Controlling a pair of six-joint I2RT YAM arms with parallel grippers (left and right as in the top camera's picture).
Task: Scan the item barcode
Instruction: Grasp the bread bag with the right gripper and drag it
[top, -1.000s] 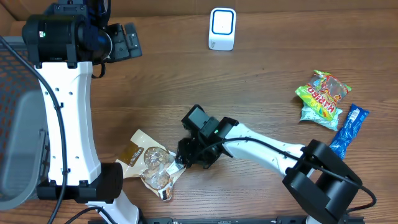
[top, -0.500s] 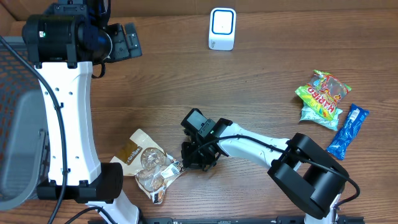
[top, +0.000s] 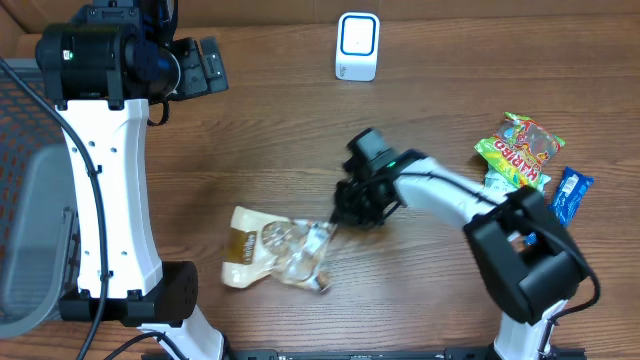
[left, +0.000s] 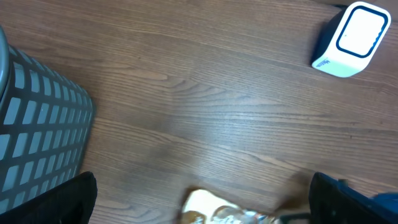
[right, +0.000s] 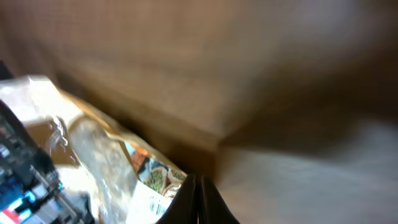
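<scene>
Overhead, the right hand (top: 335, 216) is clamped shut on the edge of the cookie pouch (top: 275, 252). The pouch has slid from beside the left arm's base toward the middle of the counter (top: 280, 130) in the past second. It now trails from the fingers, well short of the white barcode scanner (top: 357, 46) at the far edge. The left hand (top: 205, 65) hangs with its fingers apart and holds nothing near the mesh basket (top: 25, 210), while a Haribo bag (top: 520, 150) and a blue wrapped bar (top: 560, 205) wait at the right. From the left wrist, the scanner stands at upper right and the pouch just shows at the bottom edge. The right wrist view is blurred, showing clear film and a printed label above the pinched fingertips (right: 196, 196). No barcode can be made out. The pouch is being dragged across the counter, and appears about to be let go short of the scanner.
</scene>
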